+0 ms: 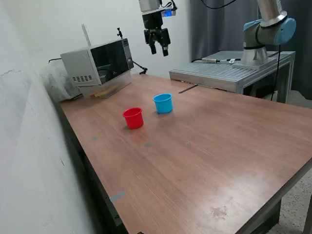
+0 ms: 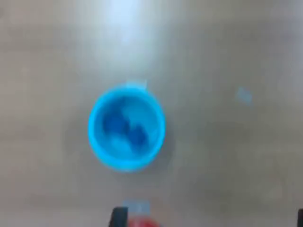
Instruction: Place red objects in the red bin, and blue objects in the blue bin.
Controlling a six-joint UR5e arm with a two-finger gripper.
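Wrist view: blue cup [image 2: 126, 127] upright, mouth up, two blue cubes [image 2: 124, 130] inside; hand [image 1: 159, 48] high above, fully open, empty.

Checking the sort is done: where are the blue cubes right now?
In the wrist view, two dark blue cubes sit inside the light blue cup, which stands beside the red cup.

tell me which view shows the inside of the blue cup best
The wrist view: it looks straight down into the blue cup, where dark blue shapes lie on its floor, though blurred. The exterior view shows the cup from the side, only its outer wall and rim.
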